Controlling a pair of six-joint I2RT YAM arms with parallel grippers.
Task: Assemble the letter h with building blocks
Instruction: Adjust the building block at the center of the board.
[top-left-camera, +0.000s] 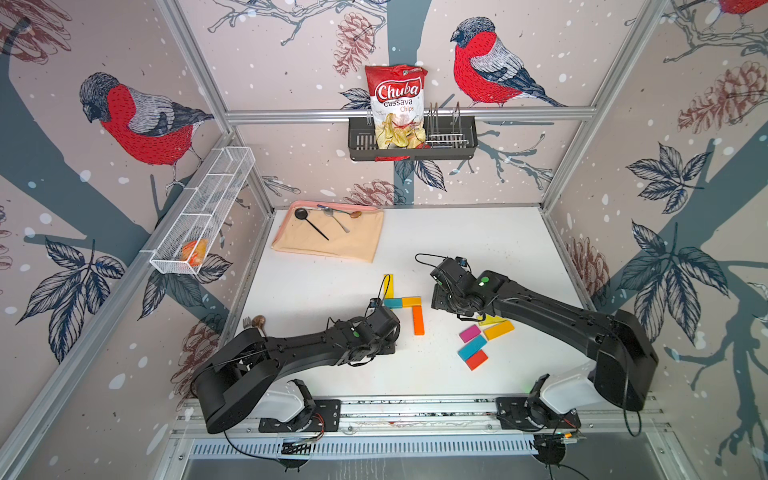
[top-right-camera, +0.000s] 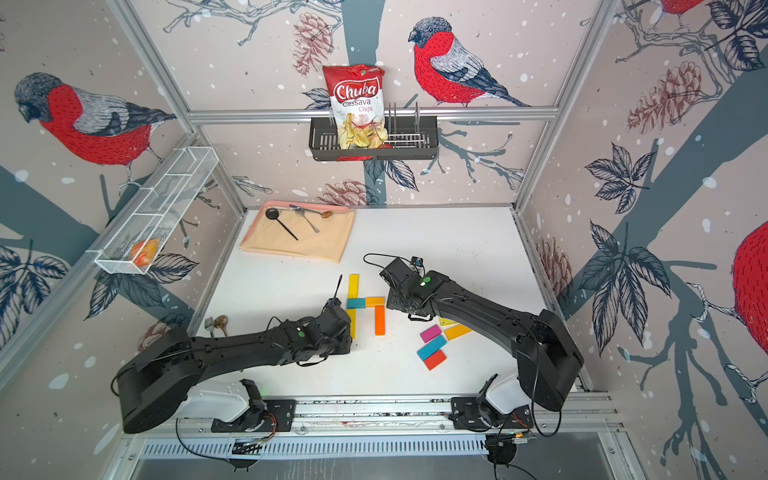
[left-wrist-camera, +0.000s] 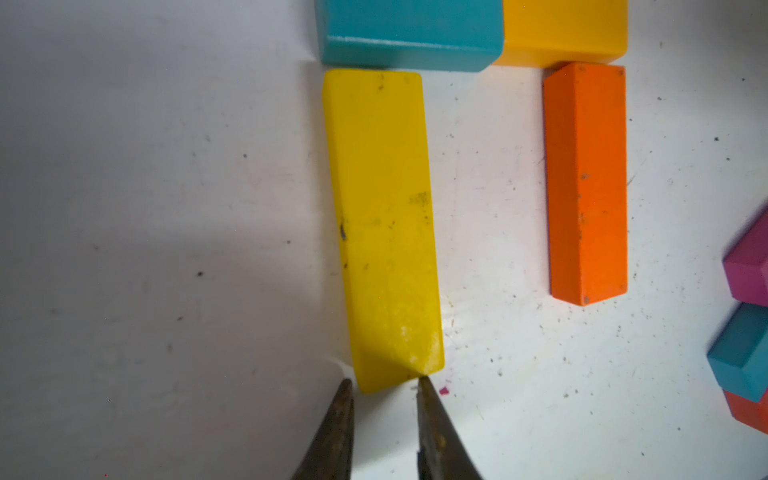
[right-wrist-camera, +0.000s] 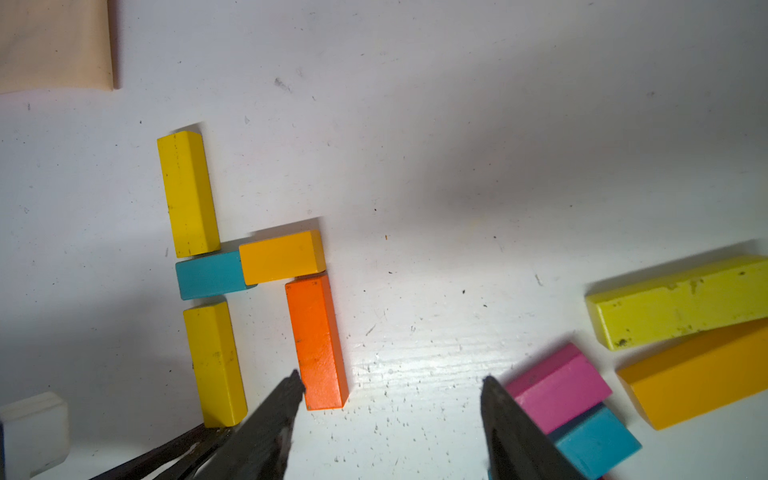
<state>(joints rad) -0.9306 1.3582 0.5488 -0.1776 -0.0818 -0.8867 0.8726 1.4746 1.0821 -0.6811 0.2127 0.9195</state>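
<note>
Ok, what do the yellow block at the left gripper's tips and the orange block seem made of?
Yellow block: likely painted wood, matte; dark scuffs and a worn pale patch near one end. Orange block: likely the same, matte paint, small chipped specks at corners.

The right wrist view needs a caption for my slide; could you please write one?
Open right pincer poised beside the orange block of the five-block letter h, spare blocks lying apart.

Bird-print walls (top-left-camera: 291, 50), aluminium frame (top-left-camera: 291, 115), white tabletop (top-left-camera: 478, 232) — scuffed, perhaps dusty, black wall basket (top-left-camera: 361, 139).
</note>
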